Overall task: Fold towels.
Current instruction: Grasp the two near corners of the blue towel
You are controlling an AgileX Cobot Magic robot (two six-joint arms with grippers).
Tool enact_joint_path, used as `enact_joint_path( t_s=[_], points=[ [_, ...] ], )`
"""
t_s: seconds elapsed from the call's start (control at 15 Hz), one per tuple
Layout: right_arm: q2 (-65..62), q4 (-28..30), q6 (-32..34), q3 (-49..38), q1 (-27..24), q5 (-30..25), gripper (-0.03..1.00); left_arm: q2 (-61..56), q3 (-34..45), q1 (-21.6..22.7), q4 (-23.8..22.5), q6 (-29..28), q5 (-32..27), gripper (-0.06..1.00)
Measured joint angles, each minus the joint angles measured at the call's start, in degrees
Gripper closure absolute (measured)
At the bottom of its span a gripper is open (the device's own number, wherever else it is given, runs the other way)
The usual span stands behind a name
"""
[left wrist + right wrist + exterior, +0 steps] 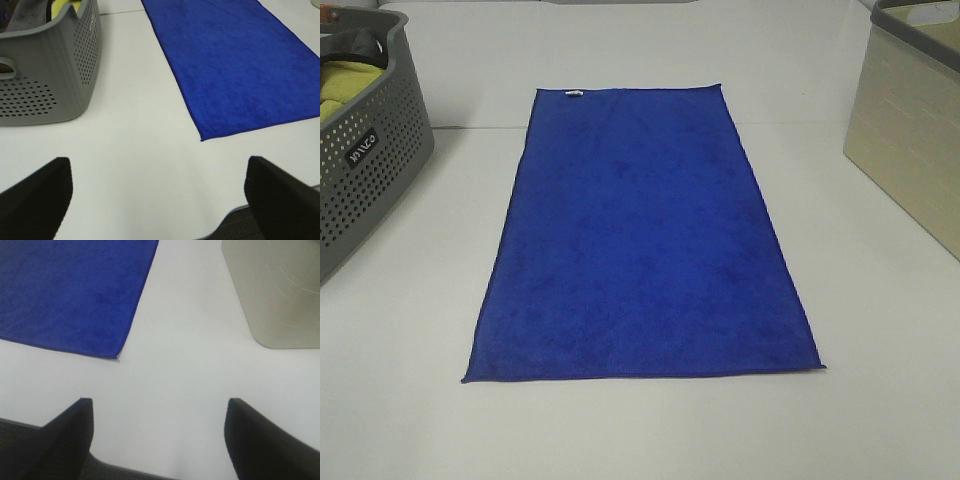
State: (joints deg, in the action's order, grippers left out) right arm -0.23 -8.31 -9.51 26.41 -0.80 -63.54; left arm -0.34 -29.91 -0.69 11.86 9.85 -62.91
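A royal-blue towel (642, 236) lies flat and unfolded in the middle of the white table, long side running away from me, with a small white tag (573, 94) on its far short edge. Neither arm shows in the exterior high view. My left gripper (159, 195) stands open over the table's near edge, short of the towel's (235, 60) near left corner. The right gripper (159, 435) is open too, hovering at the near edge beside the towel's (70, 290) near right corner. Nothing is between either pair of fingers.
A grey perforated basket (365, 150) holding a yellow-green cloth (342, 85) stands at the left; the left wrist view shows the basket (47, 75) close by. A beige bin (910, 130) stands at the right, and the beige bin (280, 290) also shows in the right wrist view.
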Motion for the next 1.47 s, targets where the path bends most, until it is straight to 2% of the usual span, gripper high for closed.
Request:
enact_joint_path(
  t_s=[1.47],
  points=[
    [0.00, 0.00, 0.00, 0.00, 0.00, 0.00, 0.25, 0.00, 0.00, 0.00, 0.00, 0.00, 0.00, 0.06]
  ],
)
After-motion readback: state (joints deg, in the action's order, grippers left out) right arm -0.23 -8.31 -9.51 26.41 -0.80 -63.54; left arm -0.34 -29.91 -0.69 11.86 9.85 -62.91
